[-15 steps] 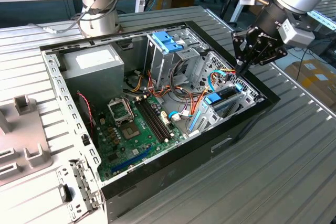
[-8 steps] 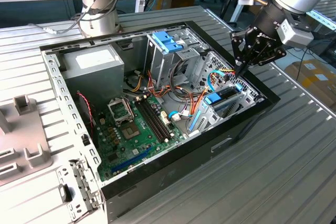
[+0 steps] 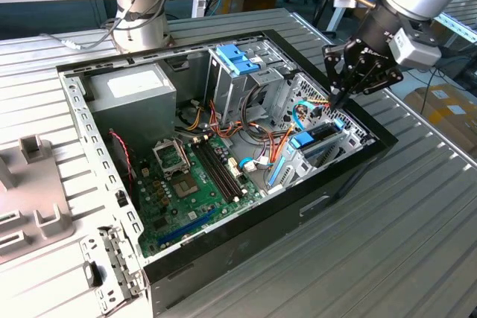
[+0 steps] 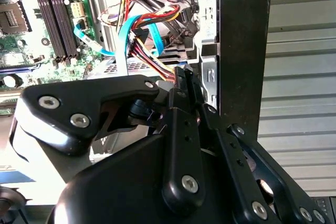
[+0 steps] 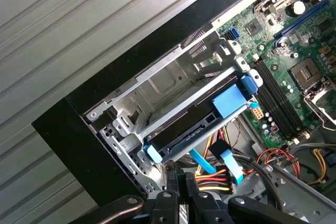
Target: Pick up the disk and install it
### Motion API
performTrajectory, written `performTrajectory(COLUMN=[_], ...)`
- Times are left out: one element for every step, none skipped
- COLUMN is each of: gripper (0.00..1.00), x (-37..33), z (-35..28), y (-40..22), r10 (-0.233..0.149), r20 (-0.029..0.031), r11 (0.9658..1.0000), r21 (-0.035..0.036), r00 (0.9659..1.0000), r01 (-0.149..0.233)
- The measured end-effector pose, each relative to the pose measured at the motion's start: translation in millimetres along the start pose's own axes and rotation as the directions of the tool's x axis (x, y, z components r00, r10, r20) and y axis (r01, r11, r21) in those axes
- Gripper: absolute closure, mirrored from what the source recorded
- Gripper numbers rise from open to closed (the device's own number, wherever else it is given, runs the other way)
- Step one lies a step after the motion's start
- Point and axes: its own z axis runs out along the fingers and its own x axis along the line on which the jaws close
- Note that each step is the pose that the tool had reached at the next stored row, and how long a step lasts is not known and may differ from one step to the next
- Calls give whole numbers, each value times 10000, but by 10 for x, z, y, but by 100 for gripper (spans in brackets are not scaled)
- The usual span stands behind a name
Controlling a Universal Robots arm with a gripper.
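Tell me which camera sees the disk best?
The first wrist view: the disk lies across the picture's middle in its metal bay, blue rails at both ends. The exterior view shows its blue handle and one edge under the end effector. In the second wrist view, I can't pick it out.

disk sits edge-on in its bay, label face hidden by the metal cage. pincer cut off by the first wrist view's edge (finger gap unreadable in both wrist views). Motherboard also cropped.

bright even light | soft shadows | near linkage sharp
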Motion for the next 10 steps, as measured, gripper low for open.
performTrajectory(gripper=[83,83,83,83,83,83,83,83,83,83], x=[-5,-9,-20,-31,-39,-44,-48,-58,-67,-74], z=[0,0,0,0,0,0,0,1,1,1], y=[3,6,15,22,28,32,35,42,49,53], r10=[0,0,0,0,0,0,0,0,0,0], r20=[0,0,0,0,0,0,0,0,0,0], r11=[10000,10000,10000,10000,10000,10000,10000,10000,10000,10000], r21=[0,0,-1,0,0,-1,-1,0,0,0], r00=[10000,10000,10000,10000,10000,10000,10000,10000,10000,10000], r01=[0,0,0,0,0,0,0,0,0,0])
